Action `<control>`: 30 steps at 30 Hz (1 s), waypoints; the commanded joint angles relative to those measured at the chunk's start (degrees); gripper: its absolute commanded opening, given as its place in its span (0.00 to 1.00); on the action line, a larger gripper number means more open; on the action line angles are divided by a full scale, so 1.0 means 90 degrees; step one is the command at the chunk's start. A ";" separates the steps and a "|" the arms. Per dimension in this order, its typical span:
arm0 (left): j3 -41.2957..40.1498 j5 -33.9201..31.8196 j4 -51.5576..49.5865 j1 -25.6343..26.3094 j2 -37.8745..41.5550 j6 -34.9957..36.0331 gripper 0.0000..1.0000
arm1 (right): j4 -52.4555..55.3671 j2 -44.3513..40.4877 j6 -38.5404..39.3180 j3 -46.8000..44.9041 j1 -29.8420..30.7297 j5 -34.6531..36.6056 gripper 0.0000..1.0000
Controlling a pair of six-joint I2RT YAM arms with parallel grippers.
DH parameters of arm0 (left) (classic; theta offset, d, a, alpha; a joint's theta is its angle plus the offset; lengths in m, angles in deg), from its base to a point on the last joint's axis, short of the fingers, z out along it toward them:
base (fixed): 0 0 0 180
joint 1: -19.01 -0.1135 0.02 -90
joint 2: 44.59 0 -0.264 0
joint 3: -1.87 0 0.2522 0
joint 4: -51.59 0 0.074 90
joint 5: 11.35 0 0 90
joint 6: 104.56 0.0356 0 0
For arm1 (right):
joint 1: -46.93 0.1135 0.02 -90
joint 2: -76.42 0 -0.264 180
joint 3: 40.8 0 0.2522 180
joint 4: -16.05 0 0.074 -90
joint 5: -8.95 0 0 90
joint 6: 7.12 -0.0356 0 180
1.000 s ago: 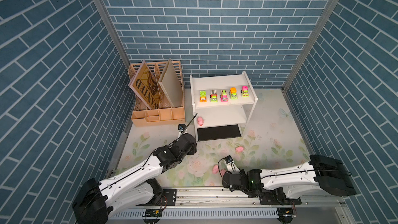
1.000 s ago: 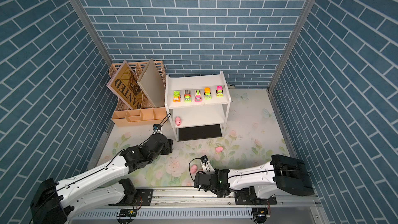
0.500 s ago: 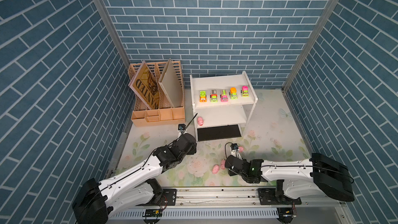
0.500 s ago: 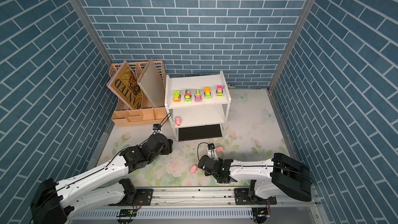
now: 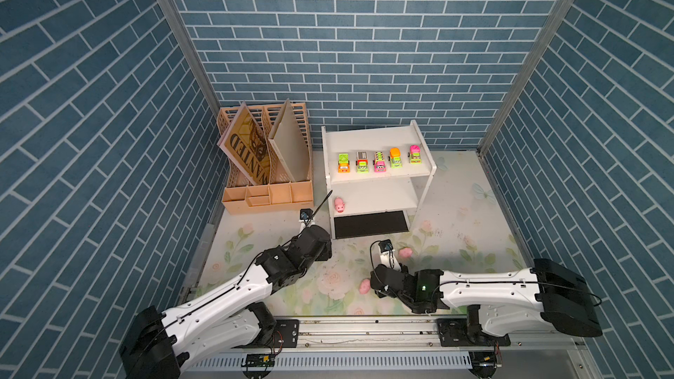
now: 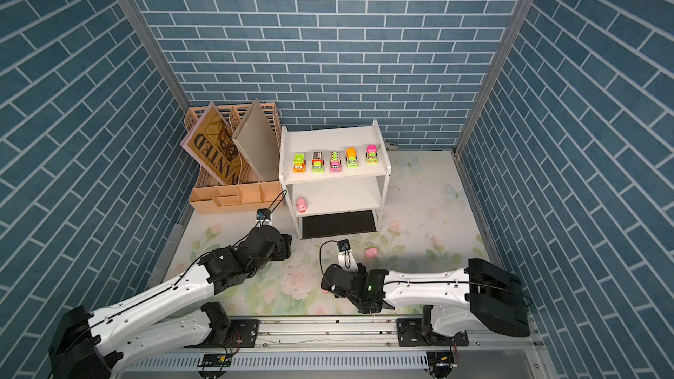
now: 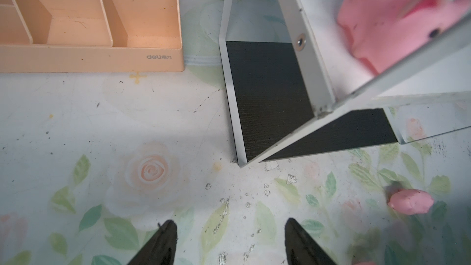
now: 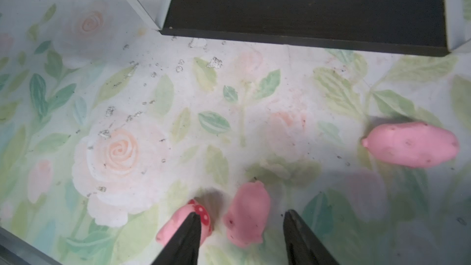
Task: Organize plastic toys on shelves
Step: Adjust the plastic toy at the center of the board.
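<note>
The right hand [image 8: 240, 214] sits low over the floral surface [image 5: 470, 209] with its fingers apart. The middle pig [image 8: 247, 215] lies between them, and a gap shows on each side of it, so it is not clamped. The dotted pig [image 8: 188, 221], marked with a red spotted patch, lies just outside the hand's left finger, which partly hides it. Whether the two touch I cannot tell. The far pig [image 8: 410, 145] lies ahead of this hand and off to its right, well apart from the fingers and short of the shelves [image 5: 372, 136]. The shelves' dark bottom board is straight ahead of the hand.

The left hand [image 7: 229, 225] also has its fingers apart, with nothing between them and bare surface below. Just ahead of it stands the shelves' left front corner. The organizer [image 7: 89, 54] is ahead and to its left. The shelf pig [image 5: 340, 205] stands on the middle board near the left side panel, ahead of the left hand and higher than it. Five trucks [image 5: 379, 162] stand in a row on the top board, fronts toward the robot, well beyond both hands.
</note>
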 commanded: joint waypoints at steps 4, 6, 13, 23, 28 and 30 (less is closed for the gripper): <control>0.0067 -0.0055 -0.0123 -0.0044 0.0146 0.0032 0.70 | 0.0390 0.0706 -0.0930 0.0122 0.0011 0.0173 0.61; 0.0057 -0.0077 -0.0134 -0.0044 0.0184 0.0055 0.70 | 0.0181 0.0792 -0.0936 0.0013 0.0013 0.0057 0.60; 0.0044 -0.0087 -0.0144 -0.0044 0.0159 0.0095 0.70 | 0.0008 0.0687 -0.0897 -0.0345 0.0040 -0.0044 0.56; -0.0066 -0.0048 -0.0018 -0.0044 0.0149 0.0060 0.70 | -0.1618 -0.0149 0.0528 -0.1509 0.0122 0.0160 0.55; -0.0143 -0.0048 0.0055 -0.0043 0.0149 0.0047 0.70 | -0.2916 -0.0598 0.1172 -0.2447 0.0261 0.0463 0.54; -0.0152 -0.0051 0.0070 -0.0044 0.0158 0.0042 0.70 | -0.3259 -0.0847 0.1320 -0.2709 0.0261 0.0446 0.54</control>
